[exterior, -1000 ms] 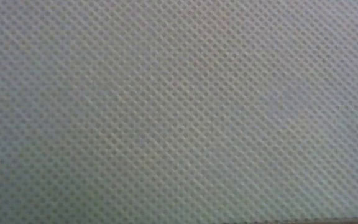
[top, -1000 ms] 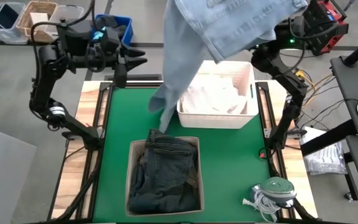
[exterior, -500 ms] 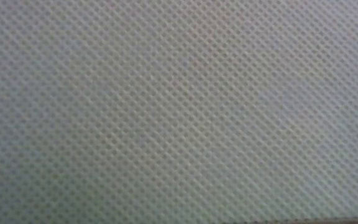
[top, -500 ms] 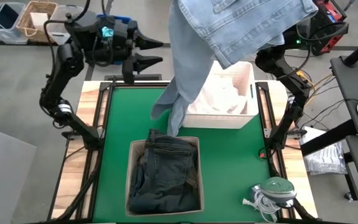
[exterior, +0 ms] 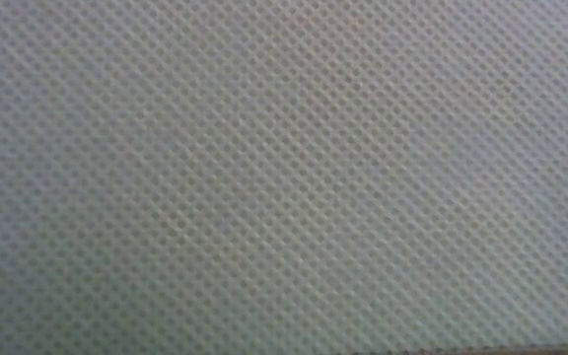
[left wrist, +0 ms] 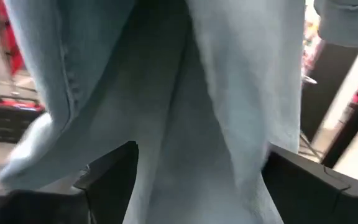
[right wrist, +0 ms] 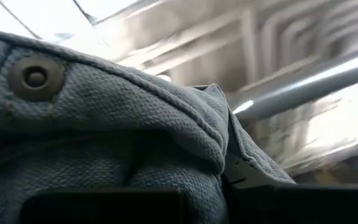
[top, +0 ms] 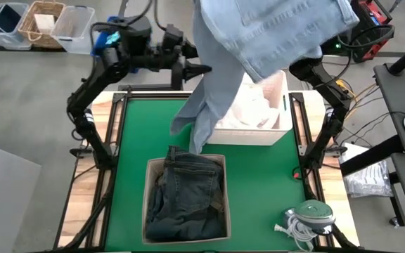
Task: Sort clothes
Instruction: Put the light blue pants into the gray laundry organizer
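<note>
Two claws frame the light blue shirt point(top: 259, 35): the right claw point(right wrist: 185, 205) clamps it high over the white bin point(top: 273, 130). The left claw point(top: 201, 69), spread open, has swung in to the hanging sleeve, likely readying a second grip.
</note>
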